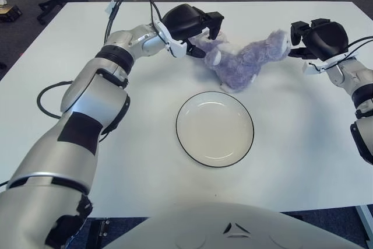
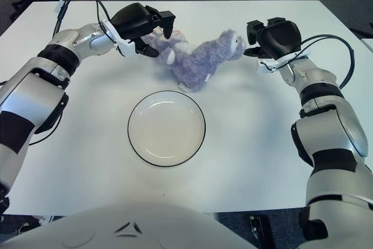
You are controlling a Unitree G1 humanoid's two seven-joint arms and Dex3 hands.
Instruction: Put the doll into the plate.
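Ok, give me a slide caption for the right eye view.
Both hands, left hand and right hand, flank the purple doll beyond the empty plate.
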